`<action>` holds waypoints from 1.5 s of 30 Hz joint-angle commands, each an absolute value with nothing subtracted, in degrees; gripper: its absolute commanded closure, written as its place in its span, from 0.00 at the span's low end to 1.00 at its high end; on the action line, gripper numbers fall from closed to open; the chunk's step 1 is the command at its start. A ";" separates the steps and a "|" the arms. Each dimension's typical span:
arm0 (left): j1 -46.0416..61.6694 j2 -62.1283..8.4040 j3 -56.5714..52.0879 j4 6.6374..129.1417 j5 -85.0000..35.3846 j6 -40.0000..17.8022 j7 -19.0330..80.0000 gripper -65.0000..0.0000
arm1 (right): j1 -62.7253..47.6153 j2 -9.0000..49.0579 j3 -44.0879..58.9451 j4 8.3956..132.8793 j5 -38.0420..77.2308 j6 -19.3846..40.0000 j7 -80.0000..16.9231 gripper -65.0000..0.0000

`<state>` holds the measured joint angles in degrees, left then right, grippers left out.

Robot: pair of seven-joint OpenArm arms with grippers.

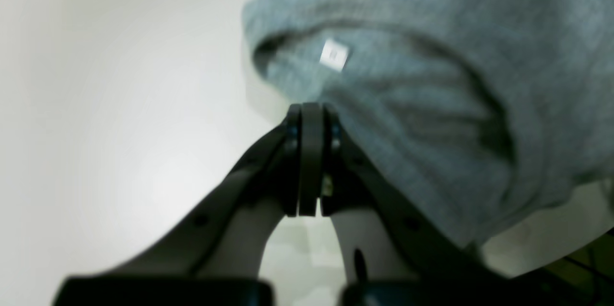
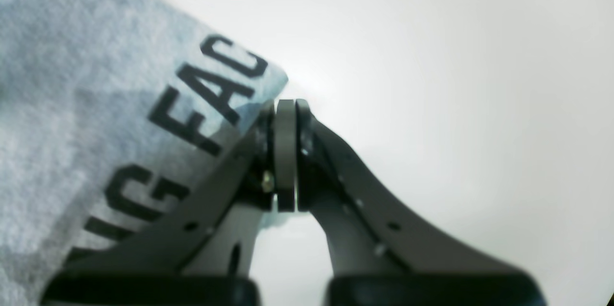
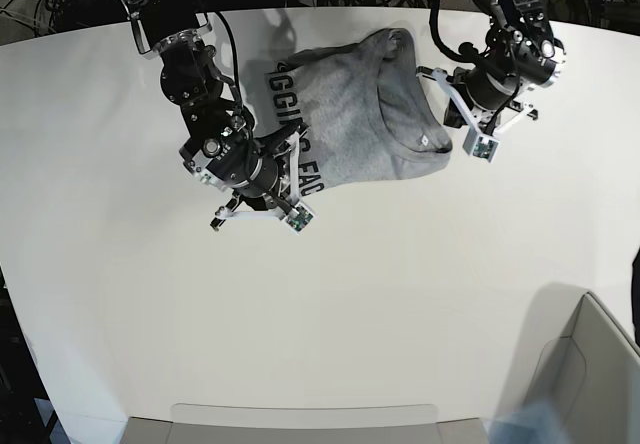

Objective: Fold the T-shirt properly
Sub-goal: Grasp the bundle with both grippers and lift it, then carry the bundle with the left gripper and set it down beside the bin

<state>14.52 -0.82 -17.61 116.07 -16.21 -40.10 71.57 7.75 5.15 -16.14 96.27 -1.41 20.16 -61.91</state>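
Both sets of fingers I see closed: left fingers (image 1: 311,119) hover beside the T-shirt's collar, right fingers (image 2: 286,114) hover beside its lettered edge.

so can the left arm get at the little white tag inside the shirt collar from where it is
Probably yes. The white tag lies exposed on the T-shirt, just ahead of the left gripper, with nothing over it. The jaws are shut, so they would need to open first.

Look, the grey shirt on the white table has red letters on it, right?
Not red. The letters on the grey shirt are black, as the right wrist view shows close up. The shirt does lie on the white table.
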 commanded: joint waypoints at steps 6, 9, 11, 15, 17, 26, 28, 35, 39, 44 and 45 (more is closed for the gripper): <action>21.49 -3.30 -6.20 117.05 -17.01 -40.00 60.44 1.00 | 11.65 6.11 -16.48 89.63 -1.27 20.44 -58.15 1.00; 25.19 -4.97 -2.07 117.05 -17.01 -40.00 54.46 1.00 | 11.65 6.37 -16.48 86.37 -1.27 20.44 -56.31 1.00; 26.15 -6.29 -0.84 116.79 -17.01 -40.00 53.14 1.00 | 11.56 6.37 -16.48 85.23 -1.27 20.44 -56.04 1.00; 26.15 -6.81 -0.75 114.15 -16.22 -40.00 53.14 1.00 | 10.24 6.46 -16.57 85.05 -1.27 20.44 -56.04 1.00; 25.45 -6.81 -0.84 112.57 -13.14 -40.00 53.14 1.00 | 9.36 6.46 -16.57 85.32 -1.27 20.53 -56.13 1.00; 14.90 -6.55 -0.84 102.73 -3.03 -40.00 53.14 1.00 | 1.19 8.04 -22.29 91.91 -1.27 20.79 -56.48 1.00; 11.21 -6.55 -1.36 100.09 -1.98 -40.00 53.14 1.00 | -1.01 8.48 -24.13 93.85 -1.27 20.70 -56.48 1.00; -5.58 -6.46 -5.05 86.73 -1.27 -40.00 53.14 1.00 | -6.46 8.04 -29.85 98.15 -1.27 20.44 -56.48 1.00; -13.23 -4.97 -5.05 83.12 -1.27 -40.00 55.60 1.00 | -6.46 6.73 -32.31 98.95 -1.27 20.26 -56.13 1.00; -17.80 -4.62 -5.76 83.38 -1.27 -40.00 57.80 1.00 | -8.04 6.64 -26.59 107.21 -1.27 20.26 -56.13 1.00; -17.98 -4.62 -6.11 84.26 -1.27 -40.00 57.98 1.00 | -8.57 6.64 -23.87 109.67 -1.27 20.26 -56.13 1.00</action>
